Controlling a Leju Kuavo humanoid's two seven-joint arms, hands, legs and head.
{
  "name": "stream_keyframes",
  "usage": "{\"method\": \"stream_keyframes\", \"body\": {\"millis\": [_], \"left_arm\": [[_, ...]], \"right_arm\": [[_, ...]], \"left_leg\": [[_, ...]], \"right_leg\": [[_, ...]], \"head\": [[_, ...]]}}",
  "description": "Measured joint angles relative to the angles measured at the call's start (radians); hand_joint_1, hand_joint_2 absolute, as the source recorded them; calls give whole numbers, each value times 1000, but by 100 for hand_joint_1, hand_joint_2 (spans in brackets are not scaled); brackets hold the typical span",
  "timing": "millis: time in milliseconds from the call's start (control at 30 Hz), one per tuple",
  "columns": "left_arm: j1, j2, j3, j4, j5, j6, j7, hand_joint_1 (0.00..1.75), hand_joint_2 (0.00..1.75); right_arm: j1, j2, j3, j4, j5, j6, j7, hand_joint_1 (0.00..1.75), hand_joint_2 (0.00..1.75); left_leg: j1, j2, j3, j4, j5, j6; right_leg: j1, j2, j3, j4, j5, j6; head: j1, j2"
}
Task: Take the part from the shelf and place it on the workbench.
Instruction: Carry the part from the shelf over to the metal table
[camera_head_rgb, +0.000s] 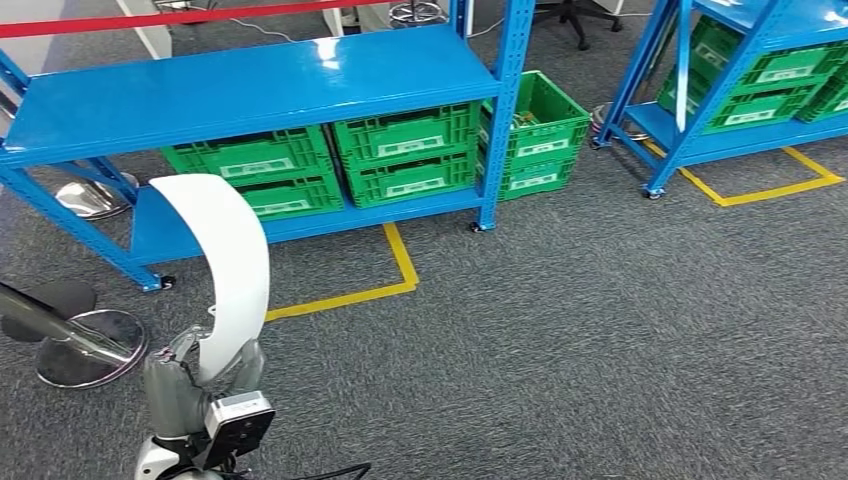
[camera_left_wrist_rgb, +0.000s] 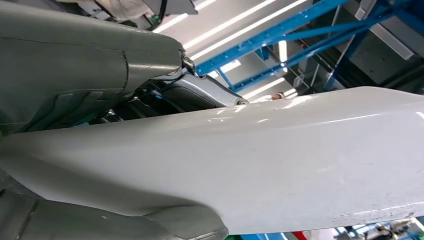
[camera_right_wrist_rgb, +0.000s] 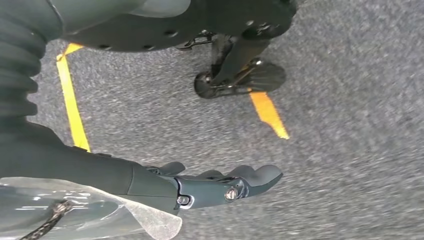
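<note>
The part is a long, curved white panel with a smooth glossy surface, arching like a fender; it rises from the left hand and bends over at its top end, away from the hand. In the left wrist view the same part reads as a broad, pale, slightly domed shell with bright light reflections and a few small dark specks near one edge. The left hand grips the part at its lower end: a thick grey thumb lies against one face and another grey portion of the hand presses the opposite edge, so the panel is clamped between them. The part is held up in the air above grey, coarse-textured carpet, apart from the blue metal shelf that stands beyond the hand. Green slotted plastic crates with white labels sit on the shelf's lower level, ahead of the hand and past the part's tip. Yellow tape lines mark the carpet to the hand's right. The right hand hangs over the carpet, dark fingers extended and slightly apart, holding nothing; a yellow tape strip runs just beside it in that view.
</note>
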Motion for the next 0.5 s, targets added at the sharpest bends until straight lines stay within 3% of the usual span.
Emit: {"method": "stream_keyframes", "body": {"millis": [33, 100, 167, 200, 233, 300, 367, 433, 467, 500], "left_arm": [[0, 1, 0, 0, 1, 0, 0, 175, 175], [0, 2, 0, 0, 4, 0, 0, 175, 175], [0, 3, 0, 0, 5, 1, -1, 175, 175], [0, 3, 1, 0, 5, 2, -1, 175, 175], [0, 2, 1, 0, 5, 2, -2, 175, 175], [-1, 0, 0, 0, 6, 3, -3, 175, 175], [1, -1, 2, 0, 7, 3, -5, 175, 175], [4, 0, 4, 1, 9, 3, -7, 175, 175], [5, 0, 5, 1, 10, 3, -7, 175, 175], [5, 0, 6, 2, 11, 3, -7, 175, 175]], "right_arm": [[1, 0, -2, 0, 0, 0, 0, 0, 175], [-1, 1, -4, 0, 2, 0, 0, 0, 175], [-3, 2, -4, 0, 3, 0, 0, 0, 175], [-3, 2, -4, 0, 3, 0, 0, 0, 175], [-2, 2, -5, 0, 4, 0, 0, 0, 175], [2, 1, -7, 0, 6, 0, -1, 0, 175], [0, 1, -10, 0, 13, -1, -1, 0, 175], [-4, 1, -15, 0, 21, -2, -1, 0, 175], [-3, 1, -17, 0, 25, -2, -1, 0, 175], [-2, 1, -21, 0, 29, -2, -1, 0, 175]], "left_leg": [[0, -7, 29, -53, 34, 5], [1, -53, 94, -183, 94, 18], [2, -88, 121, -249, 108, 26], [1, -85, 121, -255, 106, 27], [2, -75, 119, -261, 108, 29], [5, -50, 116, -269, 118, 37], [5, -20, 112, -274, 126, 43], [1, 13, 105, -273, 129, 45], [0, 28, 102, -272, 130, 45], [0, 42, 101, -272, 131, 44]], "right_leg": [[1, 13, -3, 3, 2, 1], [3, 38, -10, 9, 6, 6], [2, 58, -23, 14, 14, 17], [1, 68, -31, 15, 19, 25], [-1, 76, -40, 14, 23, 33], [0, 52, -61, 37, 8, 43], [1, -4, -107, 138, -55, 50], [-2, -31, -159, 269, -117, 58], [-4, -36, -166, 300, -126, 61], [-5, -40, -151, 290, -117, 63]], "head": [[0, 0], [1, 0], [0, 0], [0, 0], [-1, 0], [2, 0], [9, 0], [13, 0], [13, 0], [13, 0]]}}
